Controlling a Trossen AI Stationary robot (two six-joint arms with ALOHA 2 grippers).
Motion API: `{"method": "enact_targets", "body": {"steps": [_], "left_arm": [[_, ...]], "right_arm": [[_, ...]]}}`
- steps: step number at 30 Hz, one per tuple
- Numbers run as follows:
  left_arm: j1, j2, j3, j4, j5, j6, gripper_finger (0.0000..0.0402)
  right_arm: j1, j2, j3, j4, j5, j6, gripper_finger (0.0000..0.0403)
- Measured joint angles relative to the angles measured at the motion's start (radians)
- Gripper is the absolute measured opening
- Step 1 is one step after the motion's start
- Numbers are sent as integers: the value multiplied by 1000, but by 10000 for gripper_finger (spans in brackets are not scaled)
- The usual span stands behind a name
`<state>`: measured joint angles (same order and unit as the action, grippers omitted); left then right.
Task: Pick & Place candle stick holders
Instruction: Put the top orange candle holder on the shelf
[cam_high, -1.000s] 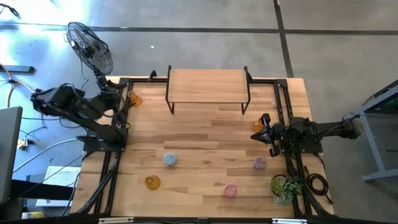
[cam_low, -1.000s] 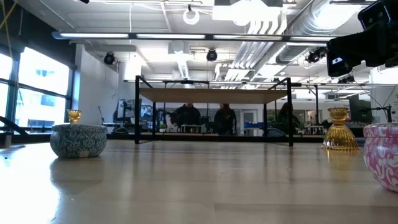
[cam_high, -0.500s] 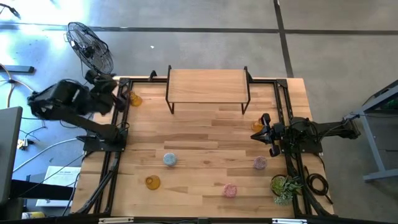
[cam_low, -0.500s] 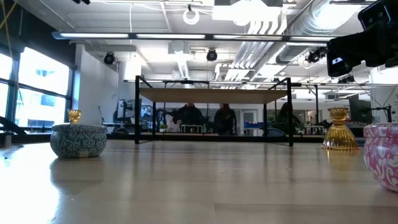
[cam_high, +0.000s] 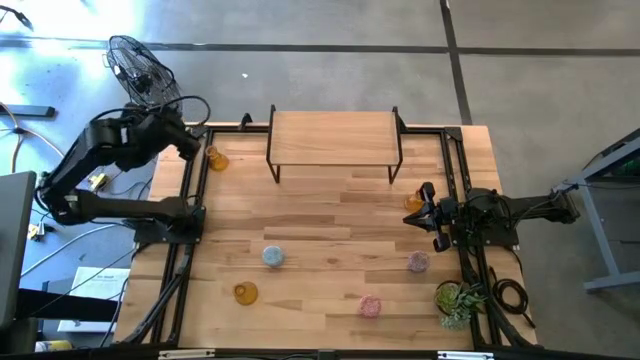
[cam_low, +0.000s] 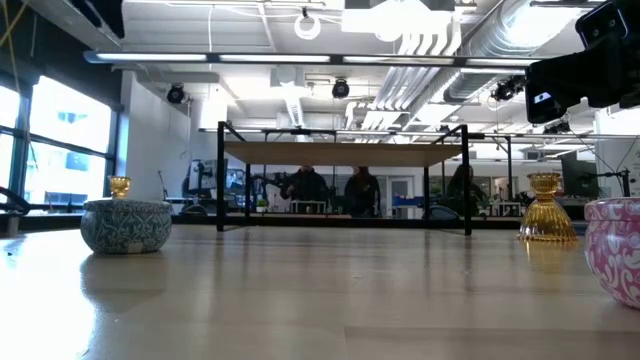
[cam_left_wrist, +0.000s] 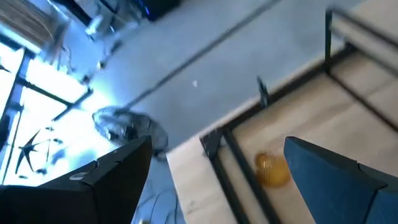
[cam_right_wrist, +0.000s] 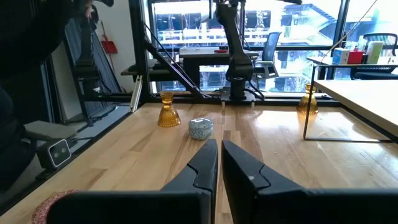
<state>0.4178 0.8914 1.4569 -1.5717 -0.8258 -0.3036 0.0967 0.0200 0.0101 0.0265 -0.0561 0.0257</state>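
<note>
While our left gripper (cam_high: 196, 150) is hovering with fingers wide just beside the far-left amber glass candle holder (cam_high: 216, 159), the pale blue (cam_high: 273, 256), second amber (cam_high: 245, 293) and two pink holders (cam_high: 370, 306) are sitting on the wooden table (cam_high: 330, 215); our right gripper (cam_high: 428, 213), fingers pressed together, is idling beside the third amber holder (cam_high: 413, 203).

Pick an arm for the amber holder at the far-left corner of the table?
Left. The left gripper hangs open right beside that amber holder, which shows between its fingers in the wrist view. The right gripper is shut across the table.
</note>
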Motion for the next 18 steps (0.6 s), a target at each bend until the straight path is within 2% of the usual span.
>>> {"method": "enact_targets", "body": {"steps": [5,11,14,18], "left_arm": [[163,83,-12,16,100,127,360],[396,238,-14,79,296,289,360],[468,279,-13,49,253,271,360],[404,300,-10,39,202,158,360]], "right_arm": [[0,0,0,0,0,0,17],[0,0,0,0,0,0,17],[0,1,0,1,-1,0,16],[0,6,0,7,-1,0,16]]}}
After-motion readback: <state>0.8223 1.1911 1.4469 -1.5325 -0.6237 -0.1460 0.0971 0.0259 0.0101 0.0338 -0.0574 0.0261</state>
